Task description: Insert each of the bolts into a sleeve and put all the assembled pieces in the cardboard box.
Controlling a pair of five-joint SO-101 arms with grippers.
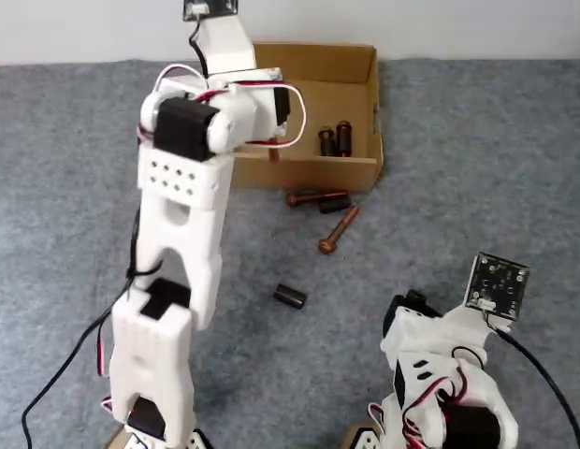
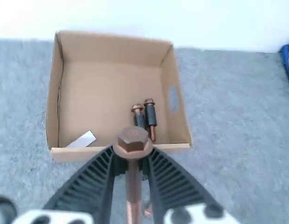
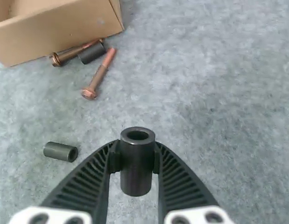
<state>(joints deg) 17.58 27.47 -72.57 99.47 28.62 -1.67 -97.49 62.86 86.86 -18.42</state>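
My left gripper (image 2: 132, 153) is shut on a copper bolt (image 2: 133, 141), held upright just in front of the cardboard box (image 2: 112, 51). Two assembled pieces (image 2: 145, 116) lie inside the box near its front right corner. My right gripper (image 3: 136, 149) is shut on a dark sleeve (image 3: 136, 163), bore upward, low over the carpet. On the carpet lie a loose bolt (image 3: 99, 73), a loose sleeve (image 3: 60, 151), and a bolt with a sleeve against it (image 3: 77, 52) beside the box wall. From above, the left arm (image 1: 192, 178) stretches to the box (image 1: 355, 70); the right arm (image 1: 440, 374) stays near the front.
A white label strip (image 2: 83, 139) lies in the box's front left corner. Grey carpet (image 1: 477, 168) covers the table, with free room right of the box. The loose sleeve (image 1: 290, 296) sits between the two arms and the loose bolt (image 1: 339, 229) lies nearer the box.
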